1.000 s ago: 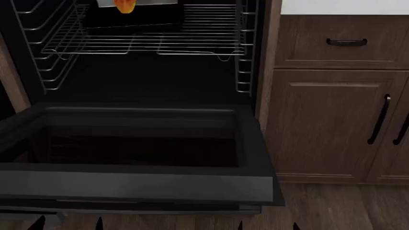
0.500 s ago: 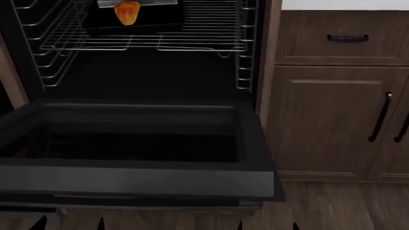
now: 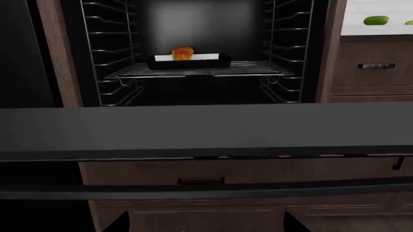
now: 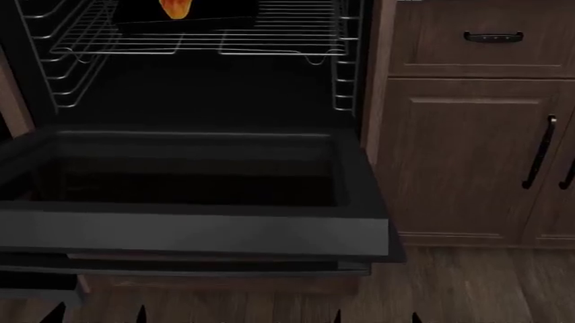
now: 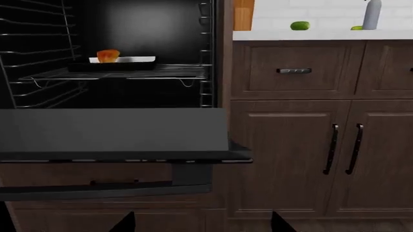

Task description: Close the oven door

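Observation:
The oven door [image 4: 198, 232] lies open and flat, its grey edge band facing me and its long dark bar handle [image 4: 207, 266] just under that edge. It also fills the left wrist view [image 3: 206, 128] and shows in the right wrist view [image 5: 110, 133]. Below and in front of the handle, my left gripper [image 4: 99, 315] is open; only its dark fingertips [image 3: 116, 224] show. Under the door's right front corner, my right gripper [image 4: 376, 316] is open too, with nothing between its fingertips [image 5: 124, 223]. Neither gripper touches the door.
Inside the oven, a dark tray [image 3: 190, 60] with an orange food item [image 3: 183, 52] sits on a wire rack [image 4: 198, 40]. To the right are a wooden drawer front [image 4: 481, 40] and cabinet doors [image 5: 290, 154]. A wooden floor [image 4: 485, 286] lies below.
The whole scene has slid upward in the head view. The door still lies open and flat. The fingertips keep their places at the frame's bottom edge.

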You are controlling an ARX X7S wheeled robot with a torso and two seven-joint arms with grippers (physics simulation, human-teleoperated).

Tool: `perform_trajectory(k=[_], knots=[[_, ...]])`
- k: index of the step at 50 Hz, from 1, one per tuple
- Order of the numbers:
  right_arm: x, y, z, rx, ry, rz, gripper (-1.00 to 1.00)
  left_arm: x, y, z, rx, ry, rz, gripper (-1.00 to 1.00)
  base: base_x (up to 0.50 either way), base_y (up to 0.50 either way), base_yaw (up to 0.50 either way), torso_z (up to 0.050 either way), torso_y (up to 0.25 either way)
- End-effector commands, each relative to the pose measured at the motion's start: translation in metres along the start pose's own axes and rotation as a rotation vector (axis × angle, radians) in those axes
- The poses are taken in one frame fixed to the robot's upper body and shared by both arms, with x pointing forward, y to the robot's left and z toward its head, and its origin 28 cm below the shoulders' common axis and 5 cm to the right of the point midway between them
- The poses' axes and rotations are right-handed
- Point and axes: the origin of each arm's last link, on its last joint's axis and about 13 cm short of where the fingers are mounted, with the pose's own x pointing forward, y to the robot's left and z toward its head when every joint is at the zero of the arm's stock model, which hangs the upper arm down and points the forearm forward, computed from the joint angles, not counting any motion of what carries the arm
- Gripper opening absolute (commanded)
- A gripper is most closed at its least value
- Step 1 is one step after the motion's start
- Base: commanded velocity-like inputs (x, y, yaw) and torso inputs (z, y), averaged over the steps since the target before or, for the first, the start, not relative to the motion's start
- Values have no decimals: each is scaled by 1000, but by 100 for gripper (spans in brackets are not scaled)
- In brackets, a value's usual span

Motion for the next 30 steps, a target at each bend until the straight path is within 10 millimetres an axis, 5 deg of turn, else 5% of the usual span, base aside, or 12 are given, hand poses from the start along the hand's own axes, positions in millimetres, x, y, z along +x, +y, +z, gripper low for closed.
perform_trajectory(k=[1, 30], knots=[[-1, 0, 0, -3, -3, 4, 100, -1, 0, 0, 3, -14, -2, 100, 0, 0, 0, -50, 0], [1, -1, -1, 0, 6, -5, 100, -1, 0, 0, 7, -1, 3, 100, 0, 0, 0, -50, 0]])
